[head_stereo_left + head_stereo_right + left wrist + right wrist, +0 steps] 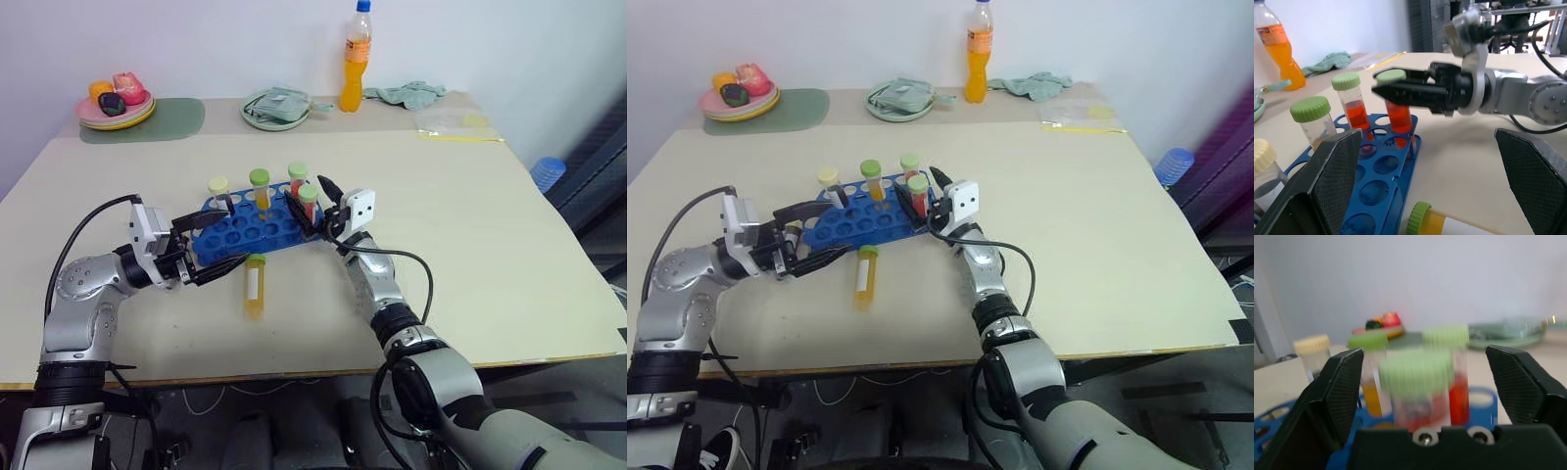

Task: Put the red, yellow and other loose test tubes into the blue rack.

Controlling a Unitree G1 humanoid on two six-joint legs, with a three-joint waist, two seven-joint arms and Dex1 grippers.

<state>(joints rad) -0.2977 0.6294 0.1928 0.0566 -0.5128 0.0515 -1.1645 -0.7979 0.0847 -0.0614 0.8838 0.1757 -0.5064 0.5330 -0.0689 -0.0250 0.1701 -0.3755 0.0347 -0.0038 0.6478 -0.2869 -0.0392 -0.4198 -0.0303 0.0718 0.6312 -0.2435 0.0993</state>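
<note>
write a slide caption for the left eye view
Right gripper open around a red tube standing in the blue rack; one yellow tube lies loose on the table.

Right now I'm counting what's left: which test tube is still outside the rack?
The yellow tube with the green cap, lying on its side on the table just in front of the blue rack. The other four stand upright in the rack's holes.

Robot test room: a plain beige worktop [470, 245] against a bare white wall, bearing a blue rack [250, 227] of capped test tubes, plates of toy food [116, 106] upper left, cables beneath.
</note>
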